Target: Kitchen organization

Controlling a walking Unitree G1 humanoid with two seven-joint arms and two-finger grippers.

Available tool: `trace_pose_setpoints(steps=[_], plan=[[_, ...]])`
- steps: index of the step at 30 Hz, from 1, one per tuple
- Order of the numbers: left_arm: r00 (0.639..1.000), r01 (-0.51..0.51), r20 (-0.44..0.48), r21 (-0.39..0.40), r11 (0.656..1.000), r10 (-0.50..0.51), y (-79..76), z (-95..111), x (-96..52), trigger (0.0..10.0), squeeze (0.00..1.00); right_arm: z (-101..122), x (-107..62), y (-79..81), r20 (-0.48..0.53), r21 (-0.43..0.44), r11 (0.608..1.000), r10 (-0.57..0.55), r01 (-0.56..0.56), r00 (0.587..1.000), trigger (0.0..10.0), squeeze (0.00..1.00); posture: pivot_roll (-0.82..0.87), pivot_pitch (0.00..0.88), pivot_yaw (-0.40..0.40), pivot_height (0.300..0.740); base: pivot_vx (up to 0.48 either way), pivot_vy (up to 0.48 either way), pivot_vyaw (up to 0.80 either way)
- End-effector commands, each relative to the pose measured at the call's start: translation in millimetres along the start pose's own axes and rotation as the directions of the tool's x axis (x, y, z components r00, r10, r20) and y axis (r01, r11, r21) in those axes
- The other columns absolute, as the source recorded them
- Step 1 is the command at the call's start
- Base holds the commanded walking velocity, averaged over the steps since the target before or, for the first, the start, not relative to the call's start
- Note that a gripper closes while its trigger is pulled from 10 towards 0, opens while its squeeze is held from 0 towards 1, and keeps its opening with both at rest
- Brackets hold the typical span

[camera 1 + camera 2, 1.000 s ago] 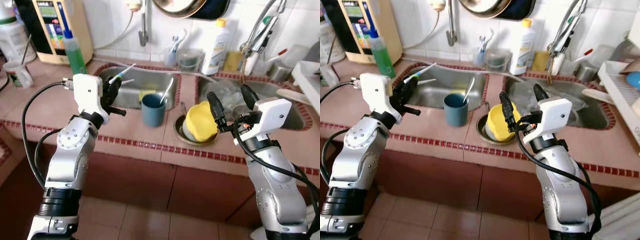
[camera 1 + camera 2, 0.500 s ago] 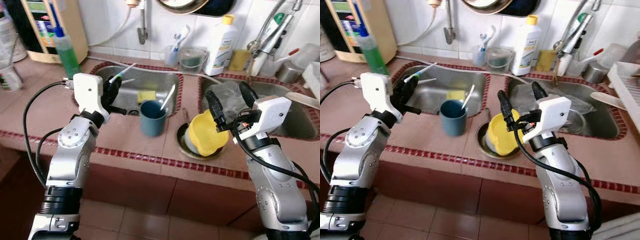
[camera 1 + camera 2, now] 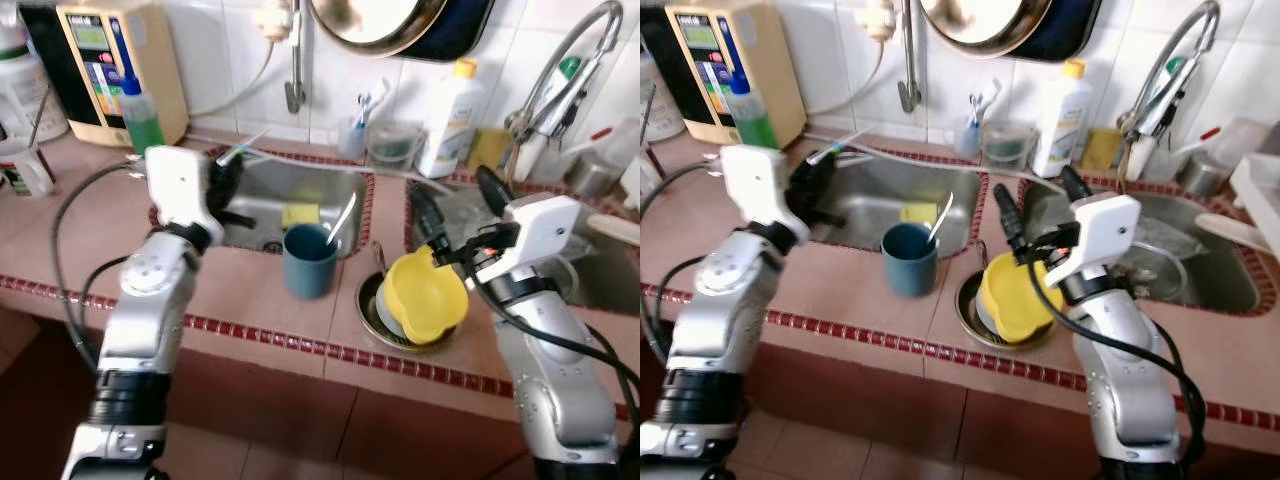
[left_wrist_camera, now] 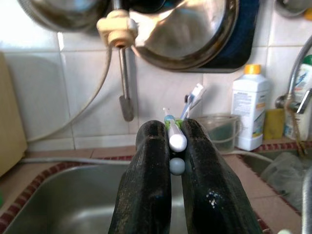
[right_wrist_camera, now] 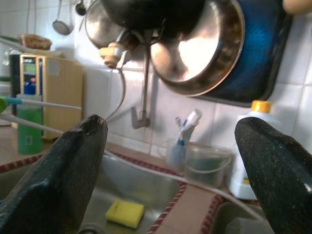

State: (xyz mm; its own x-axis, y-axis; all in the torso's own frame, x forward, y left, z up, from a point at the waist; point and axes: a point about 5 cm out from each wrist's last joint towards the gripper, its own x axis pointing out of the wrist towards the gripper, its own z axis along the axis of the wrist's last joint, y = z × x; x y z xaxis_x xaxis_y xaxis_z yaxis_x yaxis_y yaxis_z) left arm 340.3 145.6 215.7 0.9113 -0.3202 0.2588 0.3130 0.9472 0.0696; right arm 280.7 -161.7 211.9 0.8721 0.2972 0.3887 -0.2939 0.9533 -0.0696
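Your left gripper (image 3: 226, 187) pinches a toothbrush (image 3: 243, 150) (pointing toward two o'clock) over the sink (image 3: 300, 190); the right gripper (image 3: 452, 212) hovers spread above the yellow bowl (image 3: 427, 297).

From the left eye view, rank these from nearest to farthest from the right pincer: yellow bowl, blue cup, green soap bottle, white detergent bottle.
Measured from the right pincer, open above the counter:
1. Yellow bowl, just below it, tilted in the metal dish.
2. Blue cup, toward the robot's left on the counter.
3. White detergent bottle, back by the wall. It is close to the cup's rank; hard to call.
4. Green soap bottle, far left.
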Motion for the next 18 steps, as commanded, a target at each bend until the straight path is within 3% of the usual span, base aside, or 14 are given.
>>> trace_pose_setpoints(steps=[1, 10, 18], plan=[[1.000, -0.025, 0.010, 0.019, 0.999, 0.025, 7.1, 4.2, -0.1, 10.0, 0.00, 2.5, 1.0, 1.5, 0.003, 0.008, 1.000, 0.016, -0.016, 1.000, 10.0, 0.00, -0.05, 0.000, -0.016, 0.740, 0.000, 0.000, 0.00], [0.998, -0.006, -0.062, 0.130, 0.992, 0.014, 9.1, -5.9, 8.1, 10.0, 0.00, -5.2, -9.4, 2.2, -0.072, 0.026, 0.998, 0.051, -0.049, 0.996, 10.0, 0.00, -0.07, 0.000, -0.001, 0.740, 0.000, 0.000, 0.00], [0.990, 0.027, -0.140, 0.089, 0.996, -0.015, 8.3, -16.4, 23.5, 10.0, 0.00, -5.0, -19.4, 8.0, -0.107, 0.077, 0.994, 0.084, -0.076, 0.991, 10.0, 0.00, -0.11, 0.000, 0.016, 0.740, 0.000, 0.000, 0.00]])
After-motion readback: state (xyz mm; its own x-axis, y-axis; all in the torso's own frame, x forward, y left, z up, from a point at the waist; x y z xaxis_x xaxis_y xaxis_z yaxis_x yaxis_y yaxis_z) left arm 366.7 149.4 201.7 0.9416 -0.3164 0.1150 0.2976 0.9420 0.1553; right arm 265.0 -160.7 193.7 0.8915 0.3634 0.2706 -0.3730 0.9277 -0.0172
